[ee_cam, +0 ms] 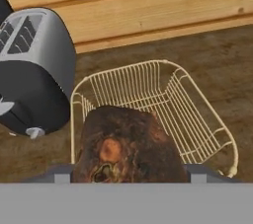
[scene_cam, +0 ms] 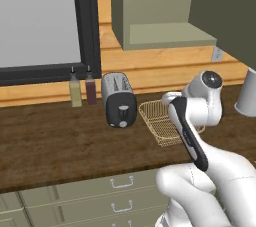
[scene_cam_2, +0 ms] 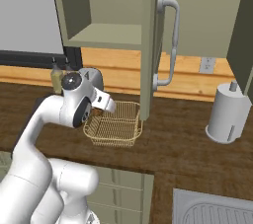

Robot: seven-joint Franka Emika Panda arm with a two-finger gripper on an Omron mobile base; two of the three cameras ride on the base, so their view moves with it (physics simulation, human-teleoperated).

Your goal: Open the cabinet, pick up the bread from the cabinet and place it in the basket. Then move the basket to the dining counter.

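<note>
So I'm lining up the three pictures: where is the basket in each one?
Left base view: basket right of centre, partly behind the arm.
Right base view: basket centre-left, below the open cabinet door.
Hand view: basket centre-right, behind the bread.
Shared landmark: the toaster beside it.

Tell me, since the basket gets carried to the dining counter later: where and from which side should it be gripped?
Grip the basket by its thin wire rim, probably the long side away from the toaster, coming from above. The flared walls leave that edge open to the fingers.
</note>
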